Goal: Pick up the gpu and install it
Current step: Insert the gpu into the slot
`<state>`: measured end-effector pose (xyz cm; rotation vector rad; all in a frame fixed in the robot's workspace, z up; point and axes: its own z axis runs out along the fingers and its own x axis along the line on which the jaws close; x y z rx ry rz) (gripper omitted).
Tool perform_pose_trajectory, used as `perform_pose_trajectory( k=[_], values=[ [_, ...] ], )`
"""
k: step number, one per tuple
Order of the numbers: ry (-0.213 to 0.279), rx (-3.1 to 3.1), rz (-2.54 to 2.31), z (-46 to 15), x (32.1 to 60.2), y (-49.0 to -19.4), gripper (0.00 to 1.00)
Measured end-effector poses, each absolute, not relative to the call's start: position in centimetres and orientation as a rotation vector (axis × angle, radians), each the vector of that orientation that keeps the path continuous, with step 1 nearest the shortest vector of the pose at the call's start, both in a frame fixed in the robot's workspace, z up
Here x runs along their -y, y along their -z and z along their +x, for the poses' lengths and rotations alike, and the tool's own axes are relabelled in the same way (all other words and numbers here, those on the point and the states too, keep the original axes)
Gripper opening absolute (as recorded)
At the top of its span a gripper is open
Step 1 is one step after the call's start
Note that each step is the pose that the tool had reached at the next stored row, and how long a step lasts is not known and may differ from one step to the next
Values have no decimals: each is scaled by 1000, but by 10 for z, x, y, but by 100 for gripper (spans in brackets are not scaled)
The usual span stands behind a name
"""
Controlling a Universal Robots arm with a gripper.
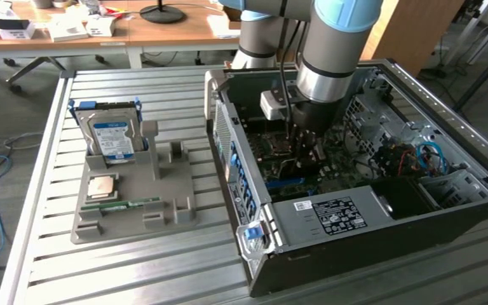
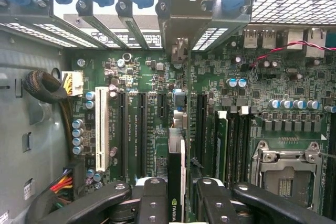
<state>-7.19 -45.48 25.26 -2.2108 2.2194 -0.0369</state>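
Gpu pinched edge-on in the end effector, standing upright over the motherboard inside the open computer case — bracket toward the rear slots at 12 o'clock. Install step in hand, judging by the pose. Calls for card edge lined up with the expansion slot — straight, even seating.

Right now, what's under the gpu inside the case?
The gripper holds the gpu edge-on over the motherboard. Black expansion slots and a white slot flank it. The slot directly beneath is covered by the card itself.
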Motion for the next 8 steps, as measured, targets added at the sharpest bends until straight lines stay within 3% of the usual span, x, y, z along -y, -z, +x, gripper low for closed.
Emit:
perform_pose_trajectory(
  k=[8],
  values=[
    [44, -2204, -2220, -74, 455, -253, 26]
  ],
)
